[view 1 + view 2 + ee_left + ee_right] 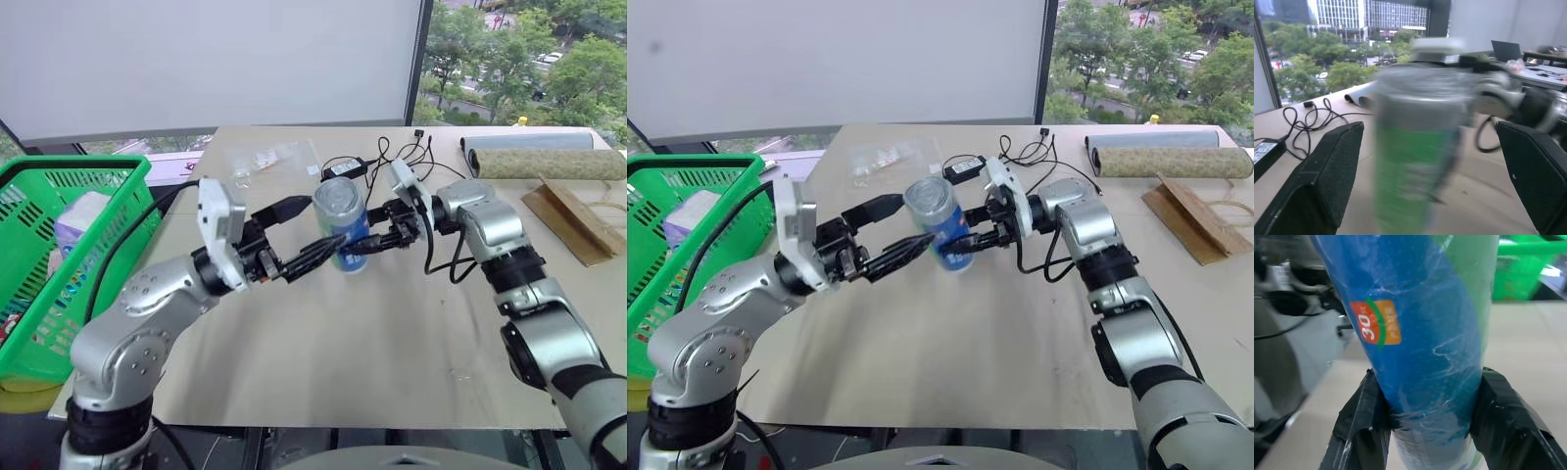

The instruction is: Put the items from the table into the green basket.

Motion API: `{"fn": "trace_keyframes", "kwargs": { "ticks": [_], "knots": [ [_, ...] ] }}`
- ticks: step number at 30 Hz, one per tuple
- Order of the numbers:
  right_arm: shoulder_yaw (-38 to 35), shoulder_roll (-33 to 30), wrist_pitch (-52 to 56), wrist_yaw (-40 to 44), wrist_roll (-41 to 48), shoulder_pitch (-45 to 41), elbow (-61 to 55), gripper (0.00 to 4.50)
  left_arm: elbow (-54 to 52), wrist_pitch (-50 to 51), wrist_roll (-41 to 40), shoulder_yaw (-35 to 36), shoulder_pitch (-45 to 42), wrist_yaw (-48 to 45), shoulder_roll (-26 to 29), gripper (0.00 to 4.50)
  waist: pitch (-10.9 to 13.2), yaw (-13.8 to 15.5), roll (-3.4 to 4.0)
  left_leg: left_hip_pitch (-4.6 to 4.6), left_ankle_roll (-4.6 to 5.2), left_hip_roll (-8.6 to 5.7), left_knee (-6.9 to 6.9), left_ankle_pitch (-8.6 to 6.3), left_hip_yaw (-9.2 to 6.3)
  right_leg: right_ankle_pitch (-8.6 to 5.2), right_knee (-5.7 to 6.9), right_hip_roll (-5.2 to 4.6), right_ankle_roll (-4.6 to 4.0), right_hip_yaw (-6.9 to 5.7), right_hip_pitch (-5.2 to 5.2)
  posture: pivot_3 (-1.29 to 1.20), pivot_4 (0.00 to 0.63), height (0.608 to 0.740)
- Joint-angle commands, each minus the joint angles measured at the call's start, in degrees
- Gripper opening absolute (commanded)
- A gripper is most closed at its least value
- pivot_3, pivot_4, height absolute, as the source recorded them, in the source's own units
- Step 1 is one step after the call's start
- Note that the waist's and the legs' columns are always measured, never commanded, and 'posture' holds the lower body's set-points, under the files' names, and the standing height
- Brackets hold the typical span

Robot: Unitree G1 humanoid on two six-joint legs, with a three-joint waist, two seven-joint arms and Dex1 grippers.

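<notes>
Right gripper (364, 242) clamps blue-and-silver cylindrical can (342, 222) above beige table (392, 343); left gripper (315, 230) spread wide around can, from left.

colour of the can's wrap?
The can is mostly blue with a green band and a small orange label; the right wrist view shows it best.

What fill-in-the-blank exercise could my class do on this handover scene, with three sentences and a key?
1. The right gripper is shut on the blue can, holding it above the ____.
2. The left gripper has its fingers ____ on either side of the can.
3. The purple tissue pack lies inside the ____ basket.

Missing words: table; open; green
</notes>
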Motion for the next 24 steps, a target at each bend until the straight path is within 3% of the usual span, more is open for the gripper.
{"fn": "trace_keyframes", "kwargs": {
  "ticks": [1, 4, 7, 11, 12, 16, 22, 24],
  "knots": [
    [1.0, 0.6, 1.5, -0.2, 2.7, -0.2, -7.6, 1.73, 1.8, -0.5, 2.0, -0.7, -1.8, 0.8, 0.6, 4.50, 0.0, -0.3, -0.02, 0.01, 0.00, -0.01, 0.01, 0.00, 0.01, 0.00, 0.00, -0.01, 0.00, 0.01, 0.02, 0.08, 0.000, 0.740],
    [1.3, 0.8, 2.8, -1.5, 3.4, 0.3, -10.0, 1.73, 1.5, -0.3, 2.3, -2.4, -2.0, -0.2, 0.7, 4.50, 0.0, -0.9, -0.03, 0.01, 0.00, -0.02, 0.07, 0.00, 0.02, 0.00, -0.01, -0.02, 0.01, 0.01, 0.04, 0.08, 0.000, 0.740],
    [1.8, 0.6, 3.6, -1.9, 3.3, 0.6, -11.0, 1.73, 1.9, -0.8, 2.0, -3.0, -2.8, 0.0, -0.3, 3.70, 0.0, -1.2, -0.03, 0.01, 0.00, -0.01, 0.07, 0.00, 0.03, 0.00, 0.00, -0.01, 0.01, 0.02, 0.03, 0.06, 0.000, 0.740],
    [1.8, 0.3, 3.5, -2.7, 2.9, 0.6, -10.6, 1.73, 2.1, -0.2, 0.4, -2.9, -3.6, -0.4, -0.5, 1.97, 0.0, -1.4, -0.04, 0.01, 0.00, -0.01, 0.07, 0.00, 0.02, 0.00, 0.00, -0.01, 0.01, 0.02, 0.03, 0.05, 0.000, 0.740],
    [1.7, 0.3, 3.4, -3.0, 2.7, 0.4, -10.1, 2.66, 2.1, -0.3, 0.5, -2.9, -3.7, -0.4, -0.5, 1.80, 0.0, -1.5, -0.04, 0.00, 0.00, -0.01, 0.07, 0.00, 0.02, 0.00, -0.01, -0.01, 0.01, 0.02, 0.03, 0.05, 0.000, 0.740],
    [1.4, -0.5, 4.3, -3.8, 2.7, 0.5, -9.7, 4.35, 2.6, -1.6, 2.3, -0.7, -4.0, 1.5, 0.0, 1.77, 0.0, -2.2, -0.04, -0.01, 0.00, -0.01, 0.09, 0.00, 0.01, 0.00, 0.00, -0.02, 0.01, 0.02, 0.04, 0.06, 0.000, 0.740],
    [-2.5, -2.9, 2.7, -8.7, 2.5, 3.6, -8.9, 4.50, 3.9, -0.3, 3.5, 11.0, -2.9, 9.1, 4.3, 1.77, 0.0, -2.2, -0.06, -0.02, 0.00, 0.00, 0.09, 0.00, -0.05, 0.00, 0.00, -0.02, 0.01, -0.02, 0.02, 0.11, 0.000, 0.740],
    [-6.0, -3.6, 1.5, -11.4, 3.8, 5.8, -10.3, 4.50, 5.9, -0.1, 7.3, 19.0, -1.0, 11.7, 9.0, 1.77, 0.0, -2.4, -0.07, 0.00, 0.00, 0.01, 0.07, 0.00, -0.06, 0.00, 0.01, 0.01, 0.00, -0.02, 0.01, 0.13, 0.000, 0.740]
  ]
}}
